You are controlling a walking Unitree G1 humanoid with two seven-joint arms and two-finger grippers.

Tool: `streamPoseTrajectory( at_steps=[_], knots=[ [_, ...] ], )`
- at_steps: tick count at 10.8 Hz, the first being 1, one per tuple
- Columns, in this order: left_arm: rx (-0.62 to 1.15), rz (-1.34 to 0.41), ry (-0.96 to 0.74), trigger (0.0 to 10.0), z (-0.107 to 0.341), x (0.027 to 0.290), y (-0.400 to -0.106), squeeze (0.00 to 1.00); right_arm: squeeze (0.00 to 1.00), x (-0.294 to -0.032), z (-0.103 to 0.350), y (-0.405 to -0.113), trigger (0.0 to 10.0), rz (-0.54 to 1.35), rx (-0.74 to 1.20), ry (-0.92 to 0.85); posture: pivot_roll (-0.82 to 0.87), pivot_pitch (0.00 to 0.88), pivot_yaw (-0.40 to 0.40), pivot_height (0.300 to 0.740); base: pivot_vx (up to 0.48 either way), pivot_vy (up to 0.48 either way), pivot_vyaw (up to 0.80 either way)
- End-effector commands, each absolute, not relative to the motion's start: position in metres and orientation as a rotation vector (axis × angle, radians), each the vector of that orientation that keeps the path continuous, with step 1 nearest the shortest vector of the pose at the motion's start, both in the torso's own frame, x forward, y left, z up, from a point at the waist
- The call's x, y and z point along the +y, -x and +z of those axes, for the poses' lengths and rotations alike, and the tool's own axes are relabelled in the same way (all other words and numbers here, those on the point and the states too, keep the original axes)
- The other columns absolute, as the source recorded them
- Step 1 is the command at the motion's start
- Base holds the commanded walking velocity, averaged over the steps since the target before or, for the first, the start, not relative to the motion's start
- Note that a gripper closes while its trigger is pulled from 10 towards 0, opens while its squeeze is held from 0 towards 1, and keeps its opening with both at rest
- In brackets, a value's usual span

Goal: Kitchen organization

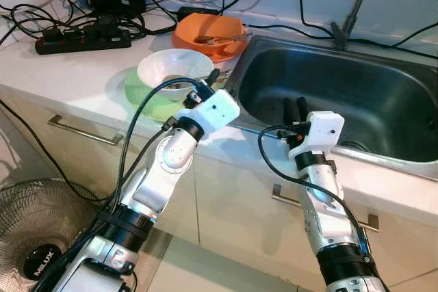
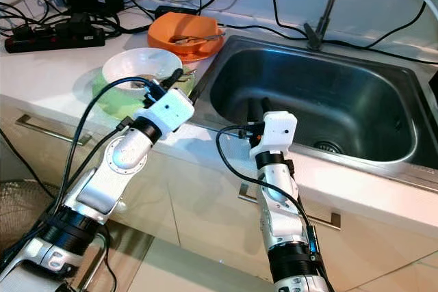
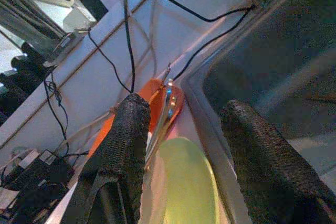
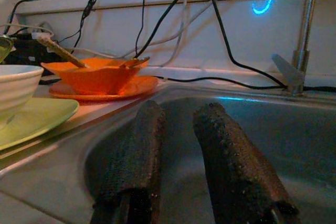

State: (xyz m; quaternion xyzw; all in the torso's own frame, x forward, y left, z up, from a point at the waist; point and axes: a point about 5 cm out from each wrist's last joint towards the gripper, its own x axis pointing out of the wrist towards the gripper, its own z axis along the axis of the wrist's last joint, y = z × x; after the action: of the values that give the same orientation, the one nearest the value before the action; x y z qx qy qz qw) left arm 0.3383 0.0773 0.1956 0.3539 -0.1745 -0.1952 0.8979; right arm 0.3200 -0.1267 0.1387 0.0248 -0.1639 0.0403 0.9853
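**Desk:** Where do the dishes stand?

**Photographer:** On the white counter [image 1: 68, 76] to the left of the steel sink [image 1: 342, 94]. A white bowl [image 1: 174, 68] sits on a green plate [image 1: 147, 100] just beside the sink's rim. Behind it, nearer the wall, an orange bowl [image 1: 205, 34] rests on an orange plate [image 4: 105, 88] with utensils [image 1: 222, 37] lying in it.

**Desk:** And the arms?

**Photographer:** The left gripper [image 1: 211, 76] reaches over the counter's edge at the white bowl and green plate; its jaws are spread wide with nothing between them, as the left wrist view makes plain. The right gripper [image 1: 295, 109] hangs over the near rim of the sink, jaws parted by a narrow gap and holding nothing, pointing into the basin.

**Desk:** Anything else?

**Photographer:** A faucet [image 1: 356, 5] rises from the back of the sink. Black cables [image 1: 274, 27] trail along the wall to a power strip [image 1: 82, 40] at the far left of the counter. Cabinet fronts with metal handles [image 1: 85, 130] run below, and a floor fan [image 1: 41, 237] stands at lower left.
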Motion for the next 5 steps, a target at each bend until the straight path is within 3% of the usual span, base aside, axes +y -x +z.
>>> streamPoseTrajectory(
  at_steps=[1,2,3,4,5],
  knots=[
    [-0.379,-0.415,-0.760,10.0,0.2000,0.0737,-0.3400,0.00,0.00,-0.1270,0.1366,-0.3186,10.0,0.079,-0.318,-0.046,0.20,0.054,0.001,0.740,0.000,0.000,0.00],
    [-0.375,-0.409,-0.774,8.0,0.1998,0.0739,-0.3415,0.00,0.00,-0.1272,0.1367,-0.3186,10.0,0.077,-0.318,-0.047,0.20,0.055,0.002,0.740,0.000,0.000,0.00],
    [-0.373,-0.396,-0.787,3.3,0.1998,0.0739,-0.3431,0.00,0.00,-0.1276,0.1366,-0.3187,10.0,0.075,-0.316,-0.047,0.20,0.055,0.000,0.740,0.000,0.000,0.00],
    [-0.376,-0.386,-0.788,2.8,0.2005,0.0738,-0.3444,0.00,0.00,-0.1275,0.1365,-0.3189,10.0,0.076,-0.314,-0.046,0.20,0.055,0.000,0.740,0.000,0.000,0.00],
    [-0.377,-0.383,-0.789,0.0,0.2007,0.0736,-0.3447,0.00,0.00,-0.1275,0.1364,-0.3191,10.0,0.076,-0.313,-0.047,0.20,0.055,-0.001,0.740,0.000,0.000,0.00]
  ],
)
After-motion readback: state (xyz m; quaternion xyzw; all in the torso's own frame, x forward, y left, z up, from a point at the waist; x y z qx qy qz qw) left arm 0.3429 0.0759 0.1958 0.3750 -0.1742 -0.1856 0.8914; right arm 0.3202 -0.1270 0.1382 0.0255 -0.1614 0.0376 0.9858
